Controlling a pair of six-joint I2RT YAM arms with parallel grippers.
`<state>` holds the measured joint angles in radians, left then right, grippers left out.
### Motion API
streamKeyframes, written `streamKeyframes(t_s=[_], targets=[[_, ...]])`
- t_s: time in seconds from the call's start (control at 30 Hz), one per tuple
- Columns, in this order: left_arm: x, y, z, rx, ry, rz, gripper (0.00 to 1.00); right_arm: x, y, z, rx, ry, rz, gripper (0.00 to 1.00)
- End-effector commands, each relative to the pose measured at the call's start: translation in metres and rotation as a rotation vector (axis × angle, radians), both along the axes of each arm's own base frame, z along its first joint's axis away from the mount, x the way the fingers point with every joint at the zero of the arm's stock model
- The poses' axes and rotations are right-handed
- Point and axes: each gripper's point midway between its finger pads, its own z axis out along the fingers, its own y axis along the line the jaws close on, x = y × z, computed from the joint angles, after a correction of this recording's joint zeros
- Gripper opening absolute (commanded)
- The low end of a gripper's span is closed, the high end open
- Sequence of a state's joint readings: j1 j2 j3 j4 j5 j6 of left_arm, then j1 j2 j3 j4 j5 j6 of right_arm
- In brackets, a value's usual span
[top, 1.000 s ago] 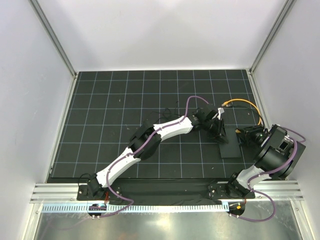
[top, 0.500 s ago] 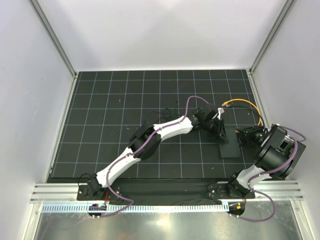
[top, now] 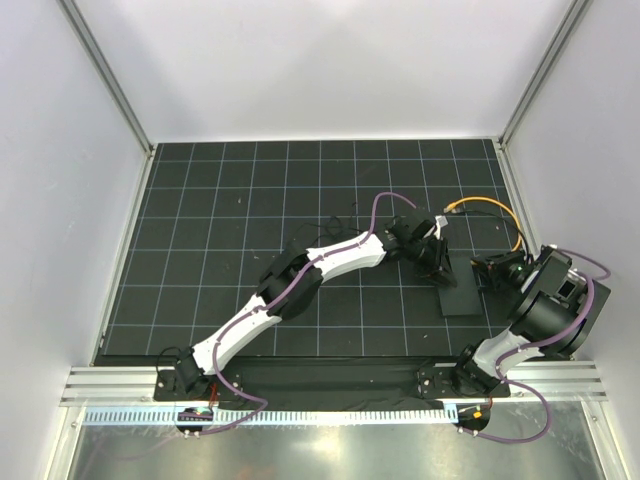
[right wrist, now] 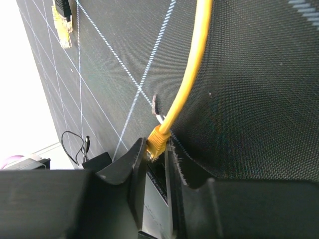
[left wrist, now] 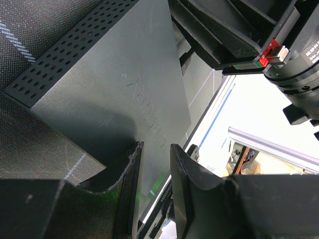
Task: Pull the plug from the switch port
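Plug (right wrist: 158, 141), yellow, sits in the black box (left wrist: 109, 84) between the fingers of my right gripper (right wrist: 156, 149); I can't tell if it's clenched. Left gripper (left wrist: 156, 147) released. Gridded black table (top: 250, 200), white walls (top: 320, 70).

We see a black desk (top: 220, 250) ruled with thin pale lines into squares, closed in by plain white walls (top: 320, 60) on three sides. Aluminium posts (top: 105, 75) slant up at the two far corners. Along the near edge runs a silver rail (top: 110, 385), then a toothed white strip (top: 330, 412) and a dull metal sheet (top: 330, 455). A thin black wire (top: 338, 216) curls loosely mid-desk; the right wrist view shows its small end piece (right wrist: 87, 143) and a frayed nick (right wrist: 155, 103) in the desk's weave
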<state>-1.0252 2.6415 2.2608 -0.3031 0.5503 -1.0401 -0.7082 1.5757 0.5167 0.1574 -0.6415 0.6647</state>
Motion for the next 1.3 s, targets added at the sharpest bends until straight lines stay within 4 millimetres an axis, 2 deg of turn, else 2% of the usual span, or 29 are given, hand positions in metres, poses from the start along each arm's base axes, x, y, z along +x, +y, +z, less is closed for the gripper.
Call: streamKeyframes(t_s=[0.0,0.2,0.37,0.67,0.83,1.1,1.27], targets=[[-0.009,0.021,-0.061,0.161,0.055,0.006,0.33,-0.019,0.003,-0.030,-0.035,0.138,-0.011,0.21],[-0.010,0.026,-0.069,0.185,0.084,0.033,0.33,-0.017,-0.001,-0.029,-0.024,0.133,-0.063,0.01],[-0.011,0.031,-0.077,0.215,0.103,0.061,0.33,-0.019,-0.005,-0.032,-0.011,0.137,-0.160,0.01],[-0.017,0.041,-0.089,0.257,0.120,0.076,0.33,-0.017,-0.021,-0.020,-0.041,0.106,-0.283,0.01],[-0.017,0.042,-0.092,0.261,0.121,0.072,0.33,-0.006,-0.026,-0.013,-0.037,0.088,-0.258,0.01],[-0.017,0.041,-0.091,0.260,0.114,0.069,0.33,-0.002,-0.036,-0.003,-0.108,0.093,-0.172,0.01],[-0.017,0.040,-0.087,0.246,0.095,0.051,0.32,0.014,-0.042,0.022,-0.149,0.042,-0.091,0.01]])
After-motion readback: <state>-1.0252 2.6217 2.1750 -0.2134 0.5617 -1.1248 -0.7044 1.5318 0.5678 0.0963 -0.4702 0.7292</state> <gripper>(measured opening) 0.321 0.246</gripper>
